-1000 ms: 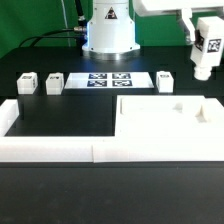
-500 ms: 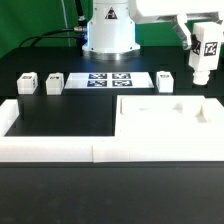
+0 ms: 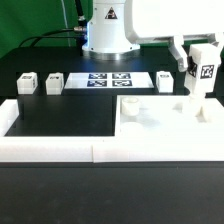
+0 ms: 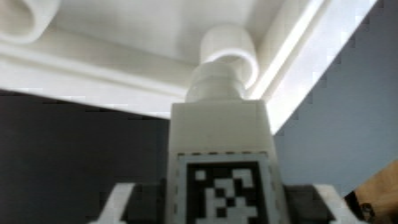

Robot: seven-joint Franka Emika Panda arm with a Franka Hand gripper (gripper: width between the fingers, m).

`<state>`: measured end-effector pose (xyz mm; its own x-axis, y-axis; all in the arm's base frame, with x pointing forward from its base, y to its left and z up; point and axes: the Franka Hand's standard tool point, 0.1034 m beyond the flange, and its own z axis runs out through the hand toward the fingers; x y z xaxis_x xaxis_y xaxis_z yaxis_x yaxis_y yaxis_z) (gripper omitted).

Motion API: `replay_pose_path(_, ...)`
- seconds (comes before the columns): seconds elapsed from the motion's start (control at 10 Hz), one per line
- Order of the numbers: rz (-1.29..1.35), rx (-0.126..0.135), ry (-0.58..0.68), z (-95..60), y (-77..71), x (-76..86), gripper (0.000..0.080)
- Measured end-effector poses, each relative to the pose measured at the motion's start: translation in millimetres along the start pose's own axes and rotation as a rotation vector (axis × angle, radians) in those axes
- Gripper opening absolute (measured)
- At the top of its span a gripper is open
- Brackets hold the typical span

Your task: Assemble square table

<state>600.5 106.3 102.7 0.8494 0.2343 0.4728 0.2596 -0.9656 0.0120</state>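
At frame right, tool [image 3: 203,68] clenched a leg [image 3: 198,92], axis upright, lower end directly over right corner of slab [image 3: 158,123].

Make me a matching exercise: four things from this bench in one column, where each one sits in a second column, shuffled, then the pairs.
Things:
1. marker board
2. held leg
3. square tabletop
4. leftmost loose leg

Places:
A. in the gripper
B. far on the exterior view's left
C. flat before the robot base
D. near front, on the exterior view's right

Pairs: 1-C, 2-A, 3-D, 4-B
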Motion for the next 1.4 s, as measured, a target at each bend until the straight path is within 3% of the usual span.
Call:
replay_pose_path(0.4, -0.005, 0.01, 0.001, 21.0, -6.1, 10.3, 0.029)
replay_pose_path(0.6, -0.01, 0.008, 0.003, 24.0, -4.0, 11.9, 0.029)
replay_pose_path(1.4, -0.017, 0.011, -0.009, 38.8, -5.0, -5.8, 0.029)
